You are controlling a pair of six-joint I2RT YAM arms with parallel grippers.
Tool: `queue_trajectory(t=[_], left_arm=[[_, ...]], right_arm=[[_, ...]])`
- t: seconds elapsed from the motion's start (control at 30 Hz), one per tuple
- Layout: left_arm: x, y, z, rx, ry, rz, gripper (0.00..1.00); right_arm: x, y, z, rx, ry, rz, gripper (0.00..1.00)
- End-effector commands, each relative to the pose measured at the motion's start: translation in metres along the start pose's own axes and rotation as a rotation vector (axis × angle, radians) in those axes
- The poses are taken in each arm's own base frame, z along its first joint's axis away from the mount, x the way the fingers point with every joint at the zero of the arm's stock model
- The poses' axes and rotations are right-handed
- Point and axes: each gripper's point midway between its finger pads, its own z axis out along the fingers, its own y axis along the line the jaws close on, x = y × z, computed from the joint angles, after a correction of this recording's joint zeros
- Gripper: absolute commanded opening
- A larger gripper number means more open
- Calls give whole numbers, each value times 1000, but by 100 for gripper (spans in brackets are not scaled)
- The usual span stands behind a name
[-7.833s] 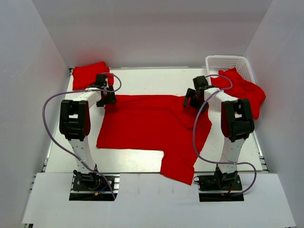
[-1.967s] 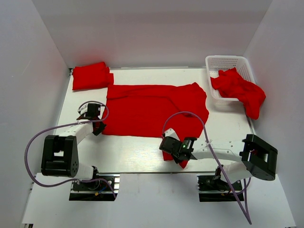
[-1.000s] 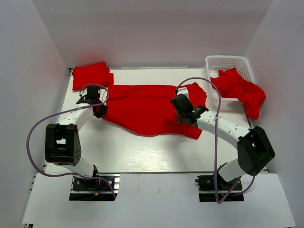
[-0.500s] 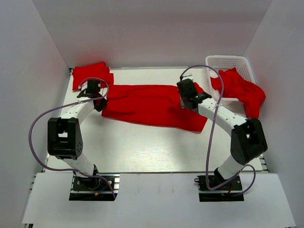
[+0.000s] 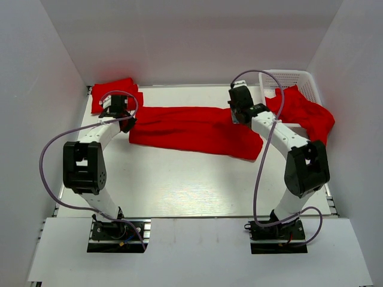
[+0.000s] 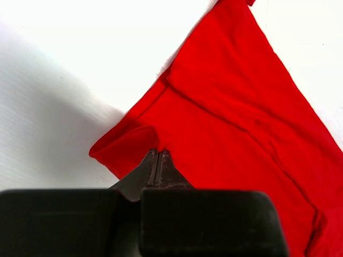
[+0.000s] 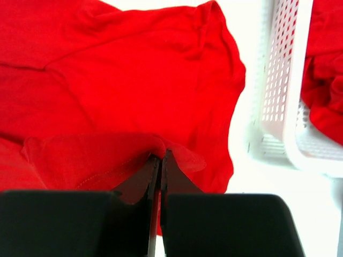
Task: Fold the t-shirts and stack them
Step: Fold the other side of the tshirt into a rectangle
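A red t-shirt lies across the back half of the table, folded over into a long band. My left gripper is shut on its left edge; in the left wrist view the cloth is pinched at the gripper. My right gripper is shut on the shirt's right end, near the basket; in the right wrist view the hem drapes over the gripper. A folded red t-shirt rests at the back left corner.
A white mesh basket stands at the back right, seen also in the right wrist view, with more red shirts spilling over its front rim. White walls enclose the table on three sides.
Both grippers carried the shirt's near edge from the front of the table to the back, folding it over itself. In the last half second each moved slightly farther back.
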Motion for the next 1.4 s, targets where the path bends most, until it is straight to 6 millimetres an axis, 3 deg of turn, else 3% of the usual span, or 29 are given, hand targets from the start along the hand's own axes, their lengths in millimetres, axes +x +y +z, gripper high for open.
queue_trajectory(t=[0.0, 0.17, 0.2, 0.23, 0.3, 0.37, 0.4, 0.7, 0.73, 0.8, 0.83, 0.87, 0.9, 0.93, 0.97, 1.0, 1.03, 1.37], left_arm=[[-30, -18, -4, 44, -88, -5, 0], [-23, -23, 8, 70, -62, 6, 0], [-25, -26, 10, 77, -69, 5, 0], [-23, -24, 14, 69, -61, 7, 0], [-26, -26, 16, 65, -70, 6, 0], [-32, -30, 21, 64, -83, 16, 0], [-35, -33, 22, 67, -86, 15, 0], [-19, -29, 52, 3, -1, 46, 1], [-23, -33, 53, 9, -7, 44, 17], [-24, -34, 52, 7, -5, 45, 30], [-28, -34, 51, -1, -14, 44, 51], [-31, -37, 50, 5, -21, 42, 63], [-32, -36, 50, -1, -27, 42, 85], [-35, -39, 49, 5, -34, 40, 91], [-35, -38, 49, 5, -34, 50, 96], [-35, -38, 49, 5, -34, 50, 99], [-39, -39, 46, 4, -46, 48, 100], [-43, -40, 38, 11, -54, 78, 100]], right_arm=[[-22, -6, 4, -4, -30, -23, 0], [-29, -7, 17, -14, -15, -43, 0], [-39, -10, 15, -12, -34, -42, 0], [-34, -8, 23, -15, -14, -47, 0], [-44, -9, 27, -18, -27, -36, 0], [-39, -11, 37, -19, -2, -72, 0], [-48, -11, 36, -22, -18, -74, 0], [-54, -7, 72, -14, -6, -81, 0], [-59, -7, 74, -18, -11, -81, 0], [-58, 0, 88, -38, -2, -87, 0], [-62, 1, 90, -39, -7, -93, 0], [-62, 2, 93, -43, -7, -95, 0], [-58, 8, 104, -58, 4, -108, 0], [-62, 7, 106, -58, -2, -105, 0], [-68, 9, 108, -60, -21, -113, 0], [-60, 12, 118, -65, -2, -122, 0], [-70, 11, 119, -66, -28, -127, 0], [-60, 27, 140, -118, -12, -174, 2]])
